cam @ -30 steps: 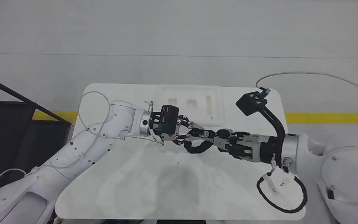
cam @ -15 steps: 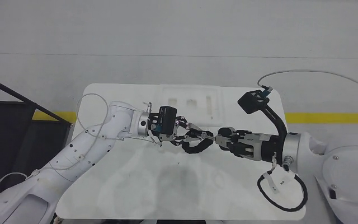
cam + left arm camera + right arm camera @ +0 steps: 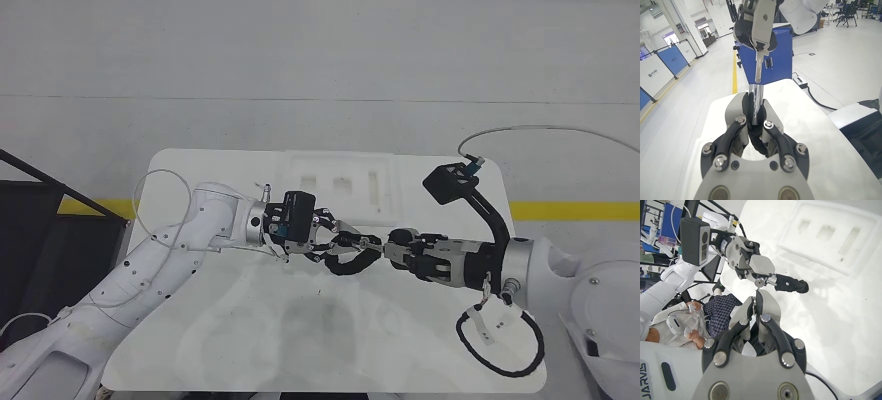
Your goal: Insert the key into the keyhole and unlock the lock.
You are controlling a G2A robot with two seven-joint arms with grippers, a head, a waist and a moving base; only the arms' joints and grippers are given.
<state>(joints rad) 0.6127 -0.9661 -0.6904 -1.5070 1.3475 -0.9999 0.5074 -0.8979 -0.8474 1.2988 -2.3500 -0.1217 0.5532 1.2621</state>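
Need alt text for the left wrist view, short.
The left gripper is shut on a chrome lock, its end facing a key held by the right gripper just beyond. Key tip and lock end line up; contact can't be told. White table lies below.

Left arm [image 3: 160, 270] and right arm [image 3: 560, 275]: glossy white rounded shells, grey metal wrist rings. Left gripper [image 3: 755, 100] and right gripper [image 3: 755, 298]: pale grey finger covers, black pads, black linkages fastened with silver screws [image 3: 719, 162]. Black camera box [image 3: 445, 185] on curved black bracket. Thin white cable [image 3: 141, 195], black looped cable [image 3: 541, 345]; dark lettering [image 3: 644, 380] on shell.
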